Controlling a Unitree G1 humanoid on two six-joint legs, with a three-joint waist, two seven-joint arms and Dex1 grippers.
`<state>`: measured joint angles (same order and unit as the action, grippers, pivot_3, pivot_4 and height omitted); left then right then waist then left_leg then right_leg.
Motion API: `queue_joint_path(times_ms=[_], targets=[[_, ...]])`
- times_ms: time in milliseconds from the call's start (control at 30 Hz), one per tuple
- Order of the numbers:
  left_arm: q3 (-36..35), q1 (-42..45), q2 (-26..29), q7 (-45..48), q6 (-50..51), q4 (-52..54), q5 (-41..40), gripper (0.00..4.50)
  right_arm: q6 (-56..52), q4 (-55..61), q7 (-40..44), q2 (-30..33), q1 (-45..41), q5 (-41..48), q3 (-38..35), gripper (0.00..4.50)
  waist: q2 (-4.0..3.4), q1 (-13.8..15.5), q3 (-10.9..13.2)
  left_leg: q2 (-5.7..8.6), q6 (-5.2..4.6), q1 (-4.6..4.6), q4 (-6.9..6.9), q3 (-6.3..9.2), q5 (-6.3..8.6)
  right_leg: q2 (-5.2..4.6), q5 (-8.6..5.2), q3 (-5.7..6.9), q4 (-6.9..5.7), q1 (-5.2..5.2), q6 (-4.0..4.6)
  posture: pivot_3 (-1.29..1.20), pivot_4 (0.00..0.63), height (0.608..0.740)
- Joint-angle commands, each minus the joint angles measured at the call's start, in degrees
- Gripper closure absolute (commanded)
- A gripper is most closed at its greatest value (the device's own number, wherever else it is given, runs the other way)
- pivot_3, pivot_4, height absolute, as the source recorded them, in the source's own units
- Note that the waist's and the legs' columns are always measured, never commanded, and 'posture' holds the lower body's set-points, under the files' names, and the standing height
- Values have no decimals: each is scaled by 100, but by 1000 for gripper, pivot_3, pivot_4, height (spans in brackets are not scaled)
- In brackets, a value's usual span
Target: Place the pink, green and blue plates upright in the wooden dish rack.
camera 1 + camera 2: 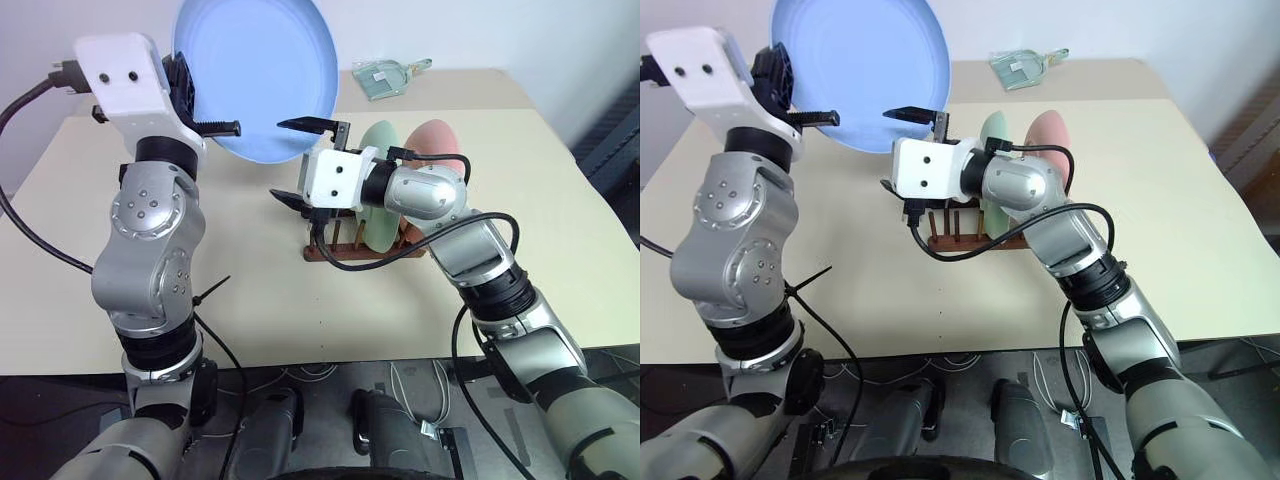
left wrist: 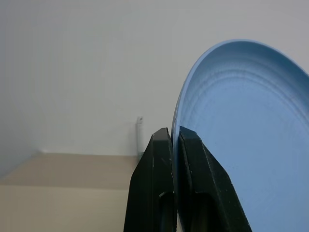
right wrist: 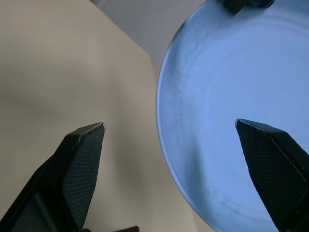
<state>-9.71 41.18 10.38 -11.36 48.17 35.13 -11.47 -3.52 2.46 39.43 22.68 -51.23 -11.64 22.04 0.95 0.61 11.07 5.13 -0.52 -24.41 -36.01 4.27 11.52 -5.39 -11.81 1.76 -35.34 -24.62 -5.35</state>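
Gripping the blue plate (image 1: 255, 70) edge-on, left end effector (image 2: 175, 140) lifts it above table (image 1: 150, 320); right end effector (image 3: 171, 130) gapes empty just right, rack (image 1: 345, 250) w/ green (image 1: 380, 225), pink (image 1: 437, 145) plates beyond.

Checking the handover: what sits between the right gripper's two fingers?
Right wrist view: the blue plate's lower rim and bare table sit between the open right gripper's fingers, untouched.
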Motion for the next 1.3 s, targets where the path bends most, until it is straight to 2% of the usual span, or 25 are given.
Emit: queue_joint_path(times_ms=[33, 67, 167, 400, 933, 1033, 1233, 1267, 1300], targets=[[39, 161, -97, -6, 186, 374, -36, 4500, 226, -48, -203, -116, -197, -212, -71, 71, 0, -3, 0, 0, 1, 1, 0, 0, -1, 1, 0, 0, -1, 0, 0, 0, 150, 740], [29, 170, -139, -5, 236, 399, -52, 4500, 266, -90, -222, -136, -203, -255, -74, 71, 0, -8, 0, 0, 1, 1, 0, 0, -1, 1, 0, -1, -2, 0, 0, 0, 150, 740], [58, 217, -240, 11, 378, 481, -76, 4500, 387, -230, -290, -183, -227, -394, -70, 888, 0, -15, 0, -2, 3, 2, 0, 0, -3, 3, 0, -1, -5, -1, 0, 0, 150, 740], [23, 248, -317, 37, 547, 523, -65, 4500, 541, -304, -306, -268, -197, -484, -86, 4471, 0, -11, 0, -1, 4, 2, 0, 0, -4, 4, 0, -3, -8, -2, 1, 0, 150, 740], [-432, 416, -532, 40, 540, 443, -196, 4500, 631, -250, -350, -318, -174, -561, -147, 4471, 0, -10, 0, -1, 5, 3, -1, 0, -5, 4, 0, -3, -9, -1, 0, 0, 150, 740], [-755, 570, -647, 9, 395, 430, -409, 3527, 645, -239, -362, -325, -174, -558, -158, 4500, 0, -11, 0, -1, 5, 3, -1, 0, -6, 4, 0, -3, -9, -1, 0, 0, 150, 740], [-1816, 1174, -908, -270, -192, 362, -1138, 364, 682, -222, -364, -346, -187, -521, -186, 4500, 1, -14, 1, -2, 6, 3, -2, 0, -6, 4, 0, -3, -9, -2, 1, 0, 150, 740], [-1973, 1239, -848, -307, -281, 325, -1218, 31, 695, -217, -360, -351, -189, -505, -193, 4500, 1, -14, 1, -2, 6, 3, -2, 0, -6, 4, 0, -3, -9, -1, 1, 0, 150, 740], [-2072, 1261, -727, -290, -379, 295, -1252, 31, 708, -207, -353, -358, -189, -484, -200, 4500, 1, -15, 1, -2, 6, 3, -2, 0, -6, 4, 0, -3, -9, -2, 1, 0, 150, 740]])
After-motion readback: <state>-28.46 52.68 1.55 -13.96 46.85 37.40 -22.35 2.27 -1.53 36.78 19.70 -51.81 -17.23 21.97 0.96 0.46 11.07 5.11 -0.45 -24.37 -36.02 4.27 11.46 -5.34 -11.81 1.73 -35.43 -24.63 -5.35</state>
